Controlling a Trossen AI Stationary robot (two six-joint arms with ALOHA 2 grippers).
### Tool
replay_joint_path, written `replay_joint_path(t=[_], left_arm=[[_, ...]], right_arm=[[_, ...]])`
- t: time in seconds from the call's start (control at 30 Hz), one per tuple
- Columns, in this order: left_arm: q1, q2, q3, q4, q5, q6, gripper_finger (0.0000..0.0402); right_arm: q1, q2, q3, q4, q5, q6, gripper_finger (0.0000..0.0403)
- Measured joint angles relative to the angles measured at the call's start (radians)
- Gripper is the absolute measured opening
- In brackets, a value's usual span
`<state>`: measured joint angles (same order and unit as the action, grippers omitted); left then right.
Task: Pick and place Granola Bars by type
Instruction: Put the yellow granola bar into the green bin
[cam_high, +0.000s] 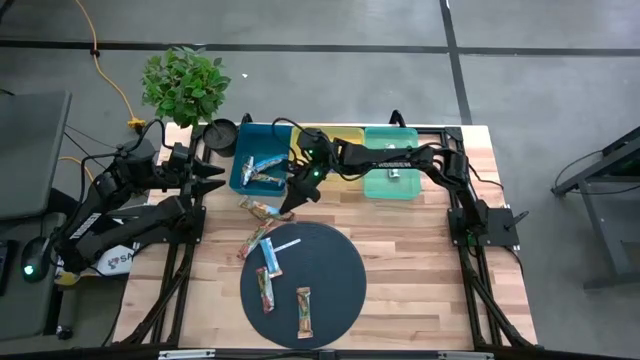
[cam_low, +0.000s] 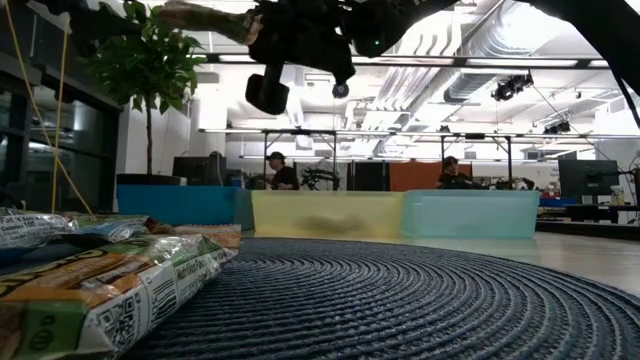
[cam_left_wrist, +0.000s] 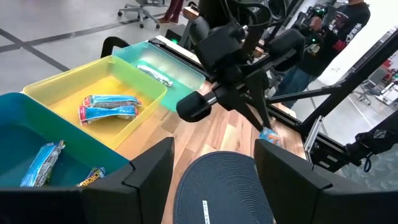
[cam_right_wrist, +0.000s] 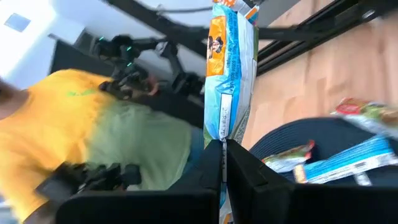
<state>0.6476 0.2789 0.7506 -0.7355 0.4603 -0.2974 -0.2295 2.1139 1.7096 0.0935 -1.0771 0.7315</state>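
Note:
Several granola bars lie on the dark round mat (cam_high: 330, 290): a blue one (cam_high: 267, 252) and two multicolour ones (cam_high: 265, 290) (cam_high: 303, 310). Two more (cam_high: 258, 208) (cam_high: 250, 240) lie on the wood beside it. My right gripper (cam_high: 292, 203) reaches over from the bins, between the blue bin (cam_high: 248, 150) and the mat, and is shut on a blue bar (cam_right_wrist: 230, 68). My left gripper (cam_left_wrist: 214, 180) is open at the blue bin's left side (cam_high: 215, 178), touching nothing. The yellow bin (cam_left_wrist: 74, 84) holds blue bars (cam_left_wrist: 109, 107), and the green bin (cam_left_wrist: 186, 68) holds a silver one (cam_left_wrist: 155, 73). My right gripper pinches the blue bar between its two fingers (cam_right_wrist: 245, 165) at one end (cam_right_wrist: 222, 134), and the fingers lie along the bar's length. They point nearly level, and the bar's orange-printed end (cam_left_wrist: 268, 134) sticks out ahead of them, lifted clear above the wood.
A thin white strip (cam_high: 287, 245) lies on the mat. The blue bin also holds bars (cam_left_wrist: 43, 163). A potted plant (cam_high: 185, 85) and a dark pot (cam_high: 221, 135) stand at the far left corner. People show in the room beyond (cam_low: 280, 170). Bare wood lies right of the mat (cam_high: 430, 270).

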Motion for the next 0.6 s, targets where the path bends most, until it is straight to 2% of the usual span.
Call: replay_joint_path(t=[0.2, 0.33, 0.47, 0.6], left_arm=[[0.000, 0.000, 0.000, 0.000, 0.000, 0.000, 0.0218], [0.000, 0.000, 0.000, 0.000, 0.000, 0.000, 0.0218], [0.000, 0.000, 0.000, 0.000, -0.001, 0.000, 0.0218], [0.000, 0.000, 0.000, 0.000, -0.001, 0.000, 0.0218]], right_arm=[[-0.014, -0.057, 0.000, -0.064, 0.148, -0.083, 0.0000], [-0.031, -0.157, 0.000, -0.268, 0.317, -0.218, 0.0000], [-0.057, -0.293, 0.000, -0.503, 0.566, -0.330, 0.0000], [-0.071, -0.427, 0.000, -0.718, 0.907, -0.365, 0.0000]])
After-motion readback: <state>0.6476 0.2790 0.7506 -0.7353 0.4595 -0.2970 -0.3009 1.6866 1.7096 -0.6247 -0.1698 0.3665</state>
